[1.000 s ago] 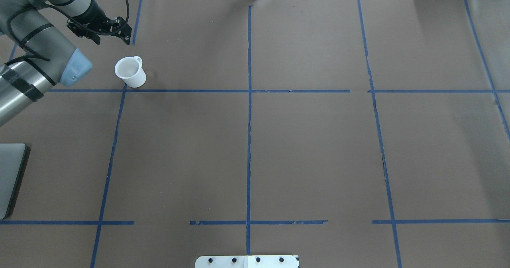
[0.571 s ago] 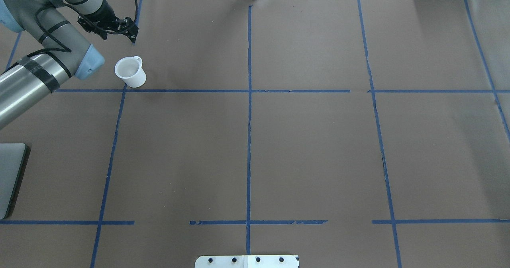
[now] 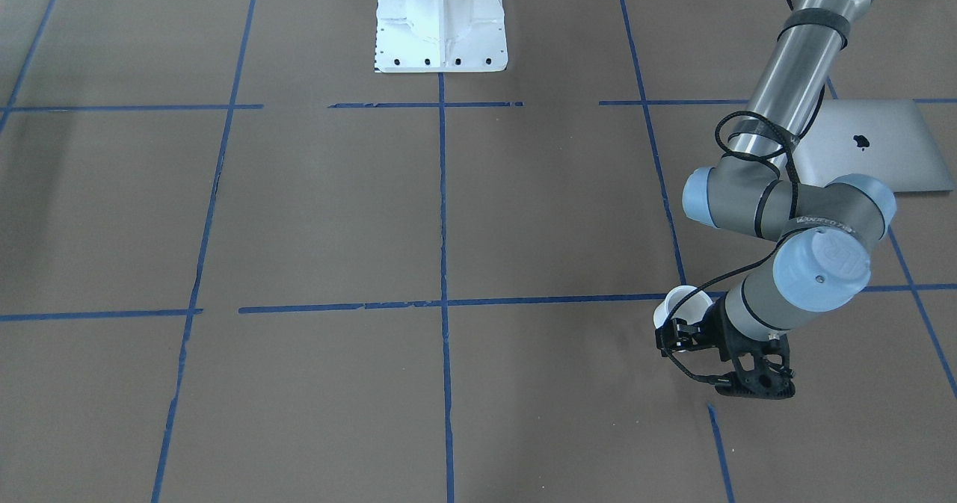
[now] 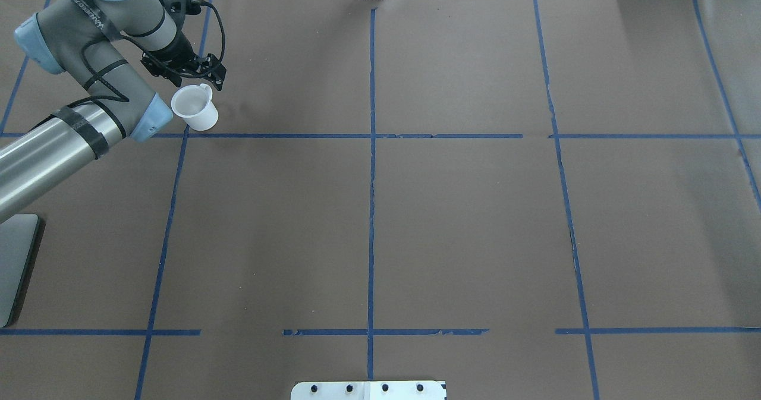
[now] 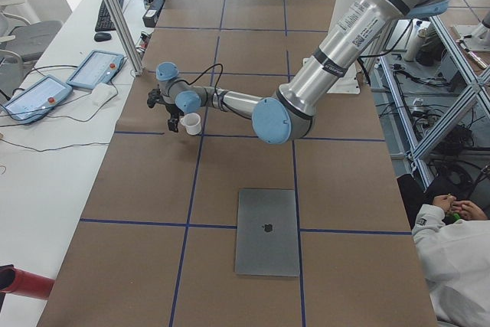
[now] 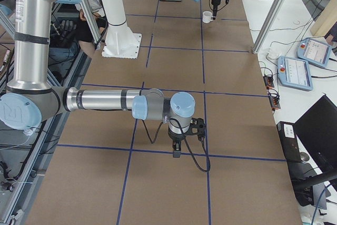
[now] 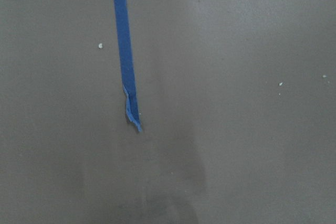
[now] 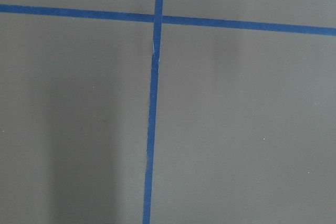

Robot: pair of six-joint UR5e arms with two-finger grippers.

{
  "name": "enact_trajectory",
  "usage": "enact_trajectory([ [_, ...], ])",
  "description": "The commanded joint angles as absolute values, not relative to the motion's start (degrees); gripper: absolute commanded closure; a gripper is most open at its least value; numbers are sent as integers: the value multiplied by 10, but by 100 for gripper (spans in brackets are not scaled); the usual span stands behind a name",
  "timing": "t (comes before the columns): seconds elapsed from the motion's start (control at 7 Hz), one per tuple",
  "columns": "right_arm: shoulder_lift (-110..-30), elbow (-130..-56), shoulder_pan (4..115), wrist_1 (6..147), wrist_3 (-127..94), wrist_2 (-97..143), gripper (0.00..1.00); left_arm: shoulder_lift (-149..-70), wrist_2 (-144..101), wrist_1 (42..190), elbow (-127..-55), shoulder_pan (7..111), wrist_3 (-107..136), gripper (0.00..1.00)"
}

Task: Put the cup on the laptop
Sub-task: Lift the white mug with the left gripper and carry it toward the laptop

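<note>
**Brown Paper Table: Left Gripper at the Cup**

Brown paper covers the table [image 4: 464, 221], which is divided into a grid by blue tape [image 4: 371, 210].

1. Near edge. The laptop [image 4: 13, 266] lies closed and flat at the robot's left end, lid up and logo showing. It is well apart from the cup.
2. Right arm. The right arm [image 6: 100, 100] is folded low, with its forearm level. The right gripper [image 6: 176, 150] points straight down over a tape line. Whether its fingers are spread or closed cannot be determined.
3. Left arm. The left arm [image 4: 53, 150] extends diagonally away from the base towards the far left grid cell. Its wrist is folded back so that the tool faces the cup.
4. Cup. The cup [image 4: 195, 108] stands upright on the paper beside a tape crossing, with its handle on the far side.
5. Left gripper. The left gripper [image 4: 198, 81] sits at the handle side of the cup, just beyond the rim. Its fingers are spread and grasp nothing.

Changes over the last second:
- The left gripper was farther off, up and to the left of the cup, and has closed in on the handle.
- The elbow joint has swung towards the cup.
- Cup and laptop positions are unchanged.
</note>
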State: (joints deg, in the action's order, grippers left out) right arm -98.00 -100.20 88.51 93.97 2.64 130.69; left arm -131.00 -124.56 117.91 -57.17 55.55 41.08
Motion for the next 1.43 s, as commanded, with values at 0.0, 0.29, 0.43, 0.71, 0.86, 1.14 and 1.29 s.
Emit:
enact_trajectory([
  [0.0,-980,-1002,885,940,26,1307,0,-1308,-1248,1182,-566,547,414,72],
  [0.29,-980,-1002,885,940,26,1307,0,-1309,-1267,1182,-568,548,415,100],
  [0.43,-980,-1002,885,940,26,1307,0,-1310,-1270,1179,-570,557,415,100],
  [0.71,-980,-1002,885,940,26,1307,0,-1282,-1314,1175,-613,614,408,100],
  [0.86,-980,-1002,885,940,26,1307,0,-1197,-1314,1177,-707,617,406,100],
  [1.14,-979,-1002,885,940,26,1307,0,-1065,-1314,1178,-811,626,387,100],
  [1.29,-980,-1002,885,940,26,1307,0,-969,-1312,1181,-867,634,366,100],
])
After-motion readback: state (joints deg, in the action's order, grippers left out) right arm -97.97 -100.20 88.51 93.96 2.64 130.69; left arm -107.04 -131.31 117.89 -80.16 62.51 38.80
